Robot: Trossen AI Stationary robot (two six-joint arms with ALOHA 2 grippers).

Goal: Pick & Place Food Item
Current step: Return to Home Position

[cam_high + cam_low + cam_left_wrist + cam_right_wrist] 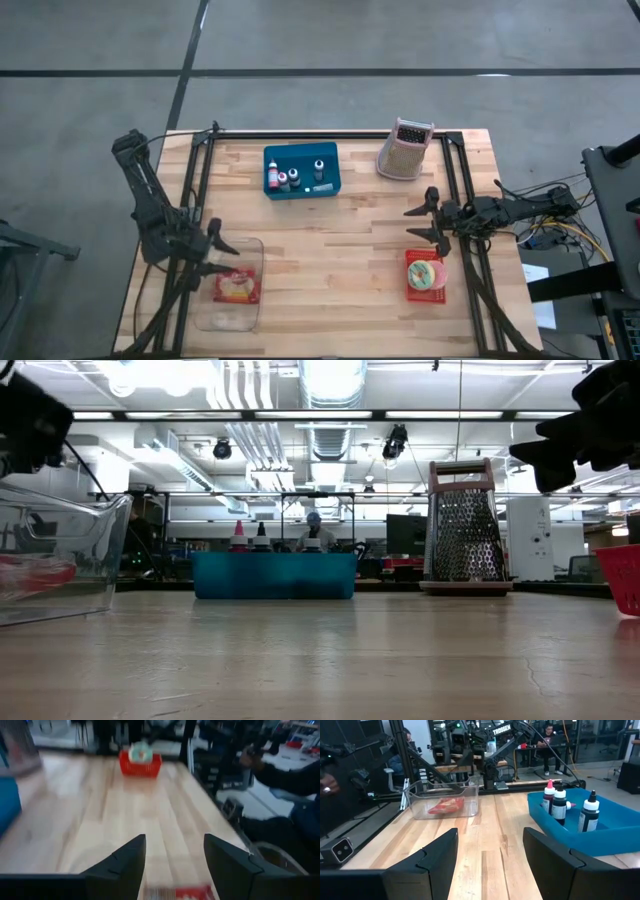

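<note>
Popcorn bag lies in the transparent bin, with the left gripper over its rim; pulling away low could clip that wall (my guess). The right gripper hovers near the red basket. Low view: the blue bin, bottles inside, and the grater stand well back, blocking nothing. Wrist views: each gripper is about half open, holding nothing.
</note>
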